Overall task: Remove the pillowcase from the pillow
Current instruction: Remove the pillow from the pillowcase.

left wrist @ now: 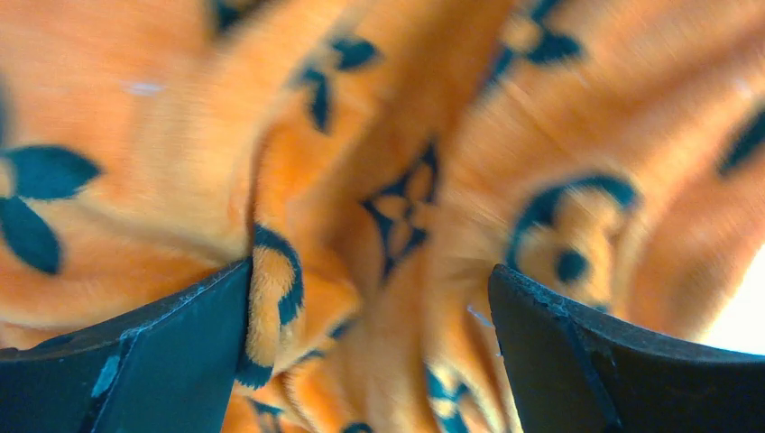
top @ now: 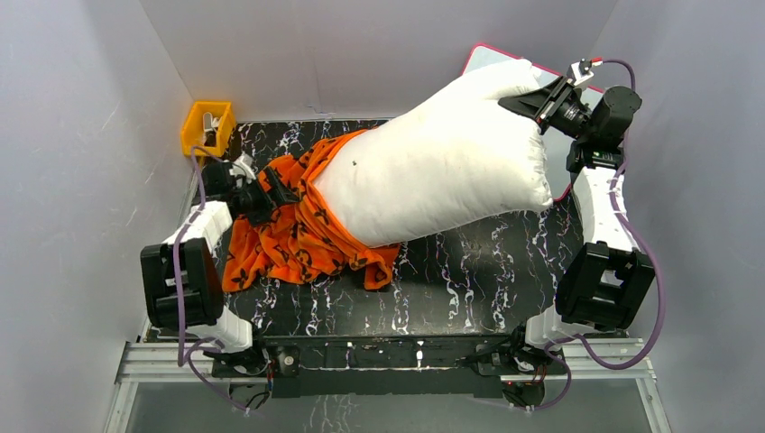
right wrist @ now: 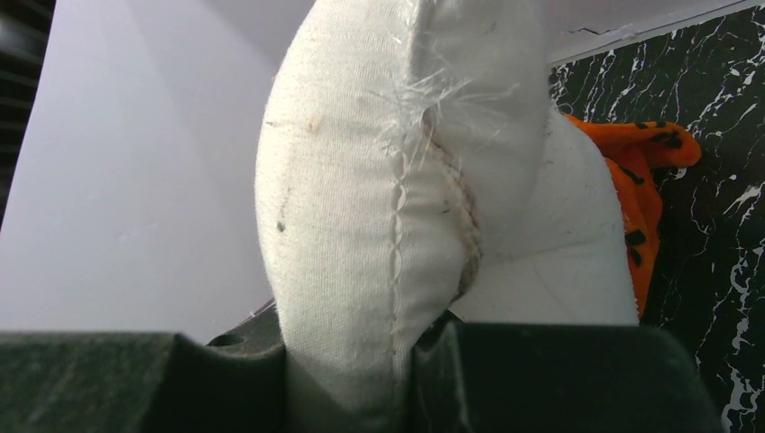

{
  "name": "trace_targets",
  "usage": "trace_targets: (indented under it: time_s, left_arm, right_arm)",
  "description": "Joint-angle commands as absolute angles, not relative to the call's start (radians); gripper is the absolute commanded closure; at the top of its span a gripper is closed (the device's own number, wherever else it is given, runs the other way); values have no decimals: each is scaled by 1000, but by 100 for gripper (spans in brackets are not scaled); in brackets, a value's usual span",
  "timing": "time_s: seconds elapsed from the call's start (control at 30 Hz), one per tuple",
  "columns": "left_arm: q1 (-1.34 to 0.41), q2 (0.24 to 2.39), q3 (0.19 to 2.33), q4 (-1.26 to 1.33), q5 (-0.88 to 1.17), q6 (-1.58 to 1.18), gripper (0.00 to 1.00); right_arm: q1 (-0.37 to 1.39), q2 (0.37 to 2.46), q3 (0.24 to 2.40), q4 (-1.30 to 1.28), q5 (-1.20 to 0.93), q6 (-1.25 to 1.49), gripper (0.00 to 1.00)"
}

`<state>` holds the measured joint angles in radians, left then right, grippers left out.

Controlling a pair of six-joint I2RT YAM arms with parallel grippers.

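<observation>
Plump white pillow [top: 433, 162] mostly bare, orange pillowcase [top: 298, 239] bunched at 9 o'clock, left gripper [left wrist: 370, 275] agape, right gripper [right wrist: 350, 361] pinching pillow

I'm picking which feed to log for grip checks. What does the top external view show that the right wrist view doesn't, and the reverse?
Only top external: the left gripper over the bunched pillowcase, the yellow bin, and how much of the pillow is already bare. Only right wrist: a close look at the frayed seam on the pillow corner that the right gripper pinches. Both: pillow, orange pillowcase, black marbled table.
</observation>
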<state>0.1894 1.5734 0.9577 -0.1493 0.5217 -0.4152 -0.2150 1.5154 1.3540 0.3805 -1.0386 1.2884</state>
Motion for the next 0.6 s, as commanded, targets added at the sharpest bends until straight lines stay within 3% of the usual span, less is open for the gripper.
trace_targets:
  time_s: [0.0, 0.2, 0.33, 0.57]
  left_arm:
    - [92, 1388, 880, -116, 678, -403, 2]
    - [-152, 1075, 683, -62, 681, -424, 2]
    - [-206, 914, 574, -71, 607, -471, 2]
    - [-274, 967, 575, -114, 505, -497, 2]
  right_arm:
    - [-229, 1451, 1396, 514, -1015, 1341, 100]
    - [-229, 1449, 1402, 466, -1007, 1298, 100]
    - [-228, 1448, 1383, 484, -1007, 1307, 100]
    - [-227, 1441, 1382, 487, -1012, 1310, 100]
